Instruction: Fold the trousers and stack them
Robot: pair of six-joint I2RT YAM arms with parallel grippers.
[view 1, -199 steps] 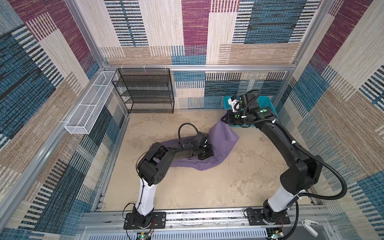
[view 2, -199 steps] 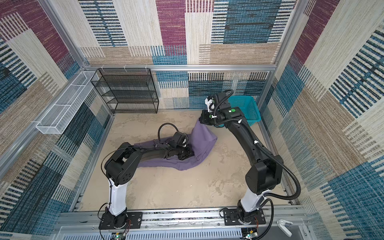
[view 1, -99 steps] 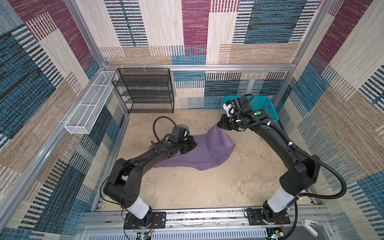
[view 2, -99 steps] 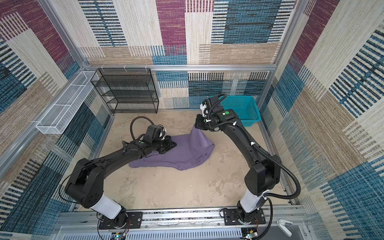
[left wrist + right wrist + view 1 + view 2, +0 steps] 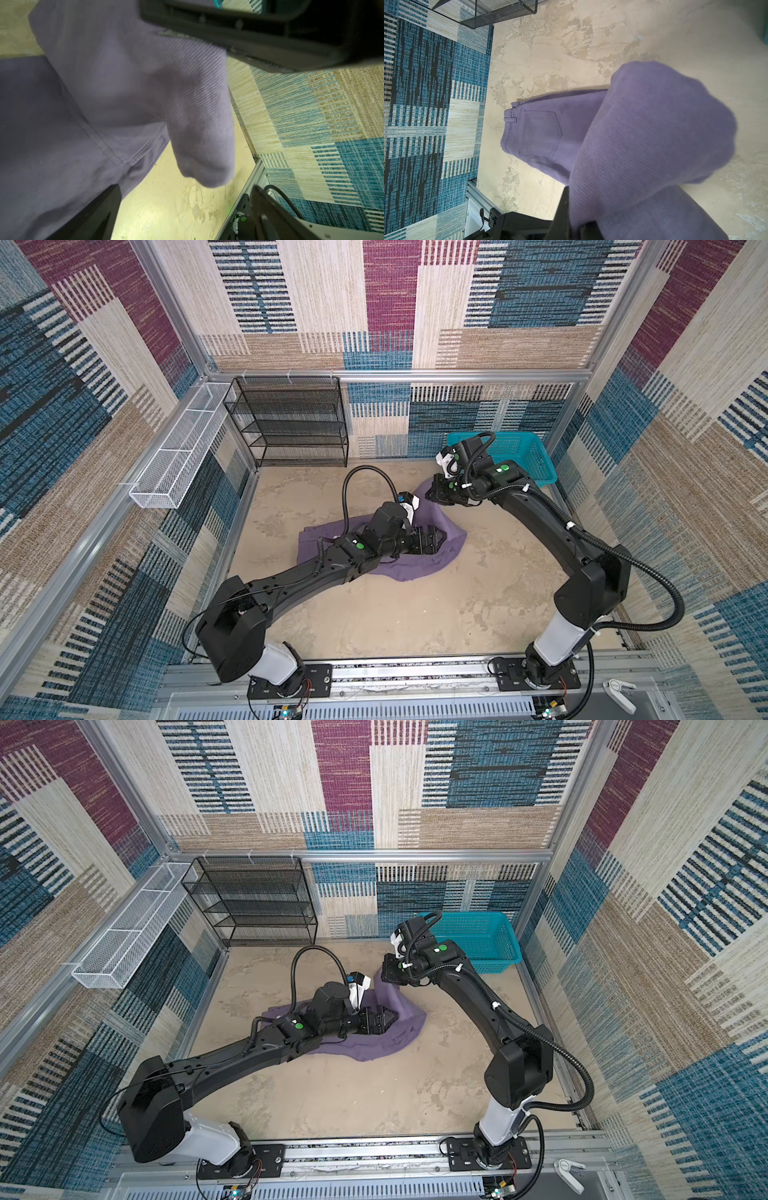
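The muted-purple trousers [image 5: 415,568] [image 5: 399,1040] lie crumpled on the tan floor in the middle of the cell. One end is lifted toward the back right, where my right gripper [image 5: 434,492] [image 5: 388,973] is shut on it. In the right wrist view the cloth [image 5: 654,135] bulges out of the right gripper [image 5: 577,224], and a back pocket [image 5: 539,133] and the waistband lie flat beyond. My left gripper [image 5: 442,537] [image 5: 390,1020] hovers high over the middle of the trousers, open. In the left wrist view, only bare floor shows inside the left gripper [image 5: 182,212], beside the hanging cloth [image 5: 124,93].
A teal basket [image 5: 528,456] [image 5: 486,936] stands at the back right, just behind the right gripper. A black mesh shelf [image 5: 299,423] stands against the back wall. A white wire basket [image 5: 178,456] hangs on the left wall. Bare floor [image 5: 395,622] lies in front of the trousers.
My left gripper has opened and let go of the cloth and risen well above it. The right gripper has carried its end of the trousers leftward and lower.
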